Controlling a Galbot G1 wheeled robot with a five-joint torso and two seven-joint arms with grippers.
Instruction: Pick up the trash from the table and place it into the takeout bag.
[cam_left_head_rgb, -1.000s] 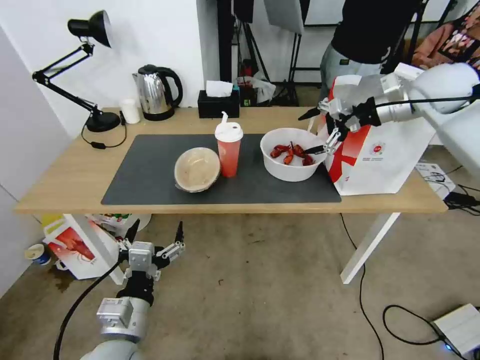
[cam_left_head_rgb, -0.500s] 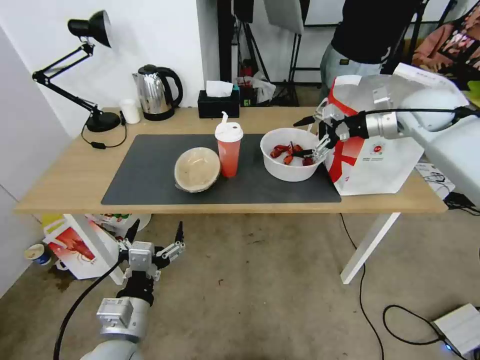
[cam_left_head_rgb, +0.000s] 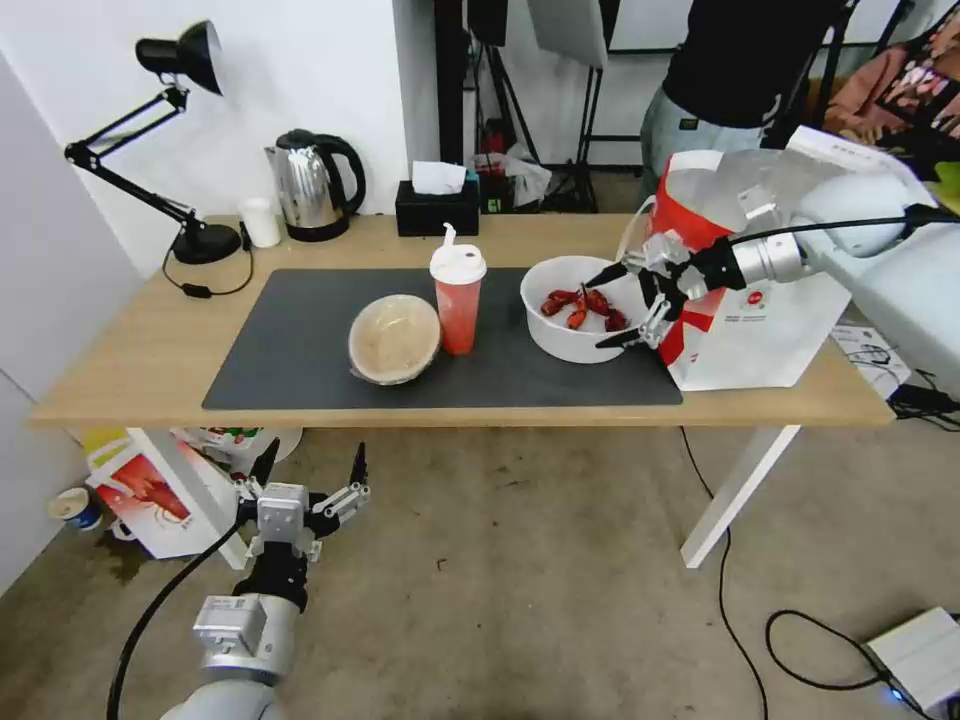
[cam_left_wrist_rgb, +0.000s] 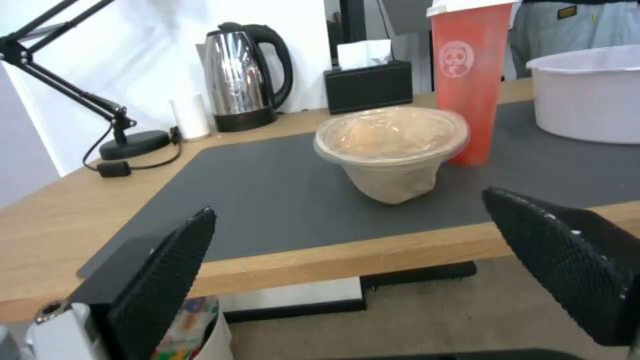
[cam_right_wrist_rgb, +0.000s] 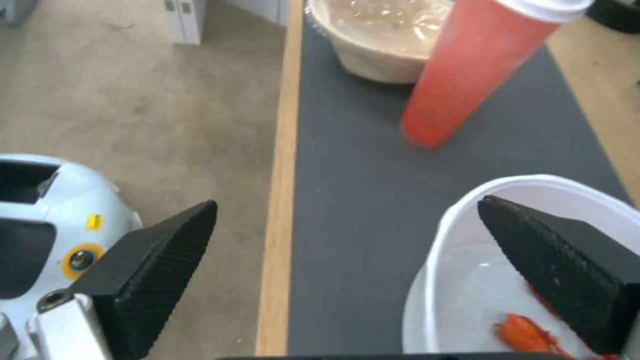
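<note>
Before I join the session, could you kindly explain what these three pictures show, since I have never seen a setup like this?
This is a wheeled robot with two arms. One picture comes from its head camera; the other two come from cameras on each wrist, looking out between the black fingers.

On the long light-wood table stand a tan paper bowl, a red lidded drink cup, a white round bowl of red crayfish shells and a large white-and-red takeout bag.

The right hand is open, fingers straddling the white bowl's rim, holding nothing. The left hand is open, low in front of the table.
</note>
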